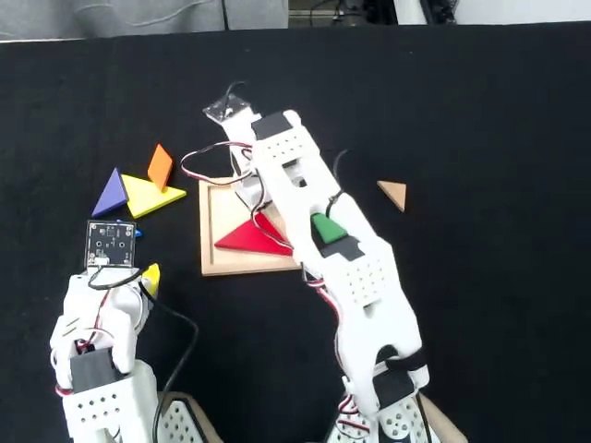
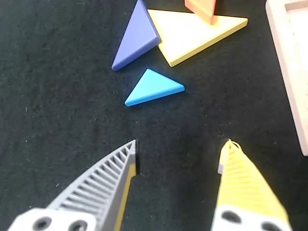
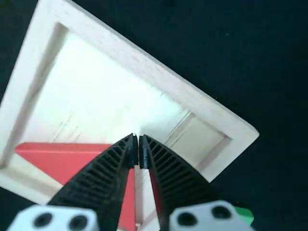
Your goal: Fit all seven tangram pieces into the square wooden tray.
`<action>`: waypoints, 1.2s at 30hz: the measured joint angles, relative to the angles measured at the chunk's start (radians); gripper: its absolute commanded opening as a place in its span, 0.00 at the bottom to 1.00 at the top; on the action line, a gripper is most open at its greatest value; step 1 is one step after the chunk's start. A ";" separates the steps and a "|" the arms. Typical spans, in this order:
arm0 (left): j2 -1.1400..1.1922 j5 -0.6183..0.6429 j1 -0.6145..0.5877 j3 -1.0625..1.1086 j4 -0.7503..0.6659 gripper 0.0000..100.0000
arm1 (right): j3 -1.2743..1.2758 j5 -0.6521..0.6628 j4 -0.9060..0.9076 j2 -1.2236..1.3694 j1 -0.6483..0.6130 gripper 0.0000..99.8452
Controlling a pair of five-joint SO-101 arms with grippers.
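Right claw [image 3: 136, 140], black fingers pressed together, hangs over the square wooden tray [image 3: 159, 79], in which the red triangle [image 3: 57, 161] lies flat near the rim closest to the arms; left claw [image 2: 182, 143], fingers spread and empty, hangs above the black table [image 2: 57, 96] just short of the light blue triangle [image 2: 153, 88]. Beyond that piece the purple triangle [image 2: 137, 36] touches the yellow triangle [image 2: 192, 33], on which the orange piece [image 2: 202, 8] partly rests, all on the tray's left, while the tan triangle [image 1: 392, 194] lies well apart on its right
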 measured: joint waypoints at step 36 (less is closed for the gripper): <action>0.002 -0.002 -0.009 -0.043 0.061 0.27 | 0.212 -0.112 0.233 -0.738 0.109 0.01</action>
